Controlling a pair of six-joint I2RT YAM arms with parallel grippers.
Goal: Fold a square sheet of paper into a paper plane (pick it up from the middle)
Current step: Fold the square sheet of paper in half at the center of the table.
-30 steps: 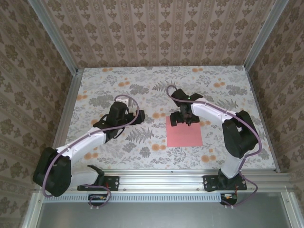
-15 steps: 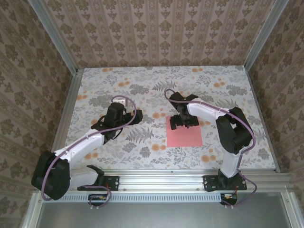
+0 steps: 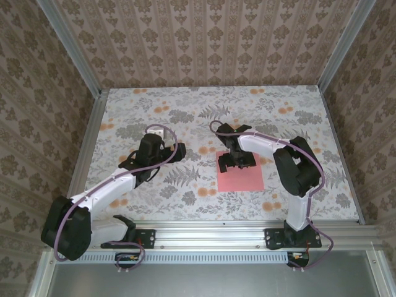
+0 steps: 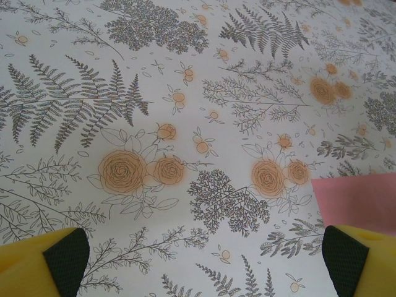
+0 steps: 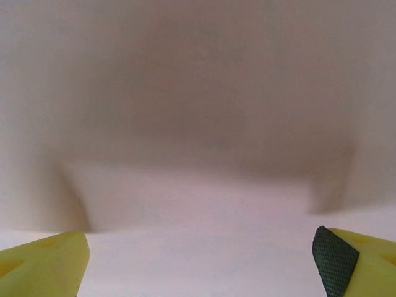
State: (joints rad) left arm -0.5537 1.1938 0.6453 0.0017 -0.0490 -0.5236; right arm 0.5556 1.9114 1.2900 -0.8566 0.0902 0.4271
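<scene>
Over the last second our right arm has tucked its elbow in toward the middle of the table, and the right gripper (image 3: 237, 159) has slid a little leftward and lower over the far edge of the square sheet of paper (image 3: 240, 177). The sheet itself has not shifted: it lies flat and unfolded on the floral tablecloth (image 3: 185, 111), in front of the right arm's base. In the right wrist view the pink surface is blurred and seems very near, with the yellow fingers (image 5: 43, 260) spread wide at either side – nothing is between them. Our left gripper (image 3: 175, 154) has barely moved; its jaws stand apart too, with a corner of the sheet (image 4: 356, 198) off to its right. We judge the pick-up is only starting – no fold is made.
</scene>
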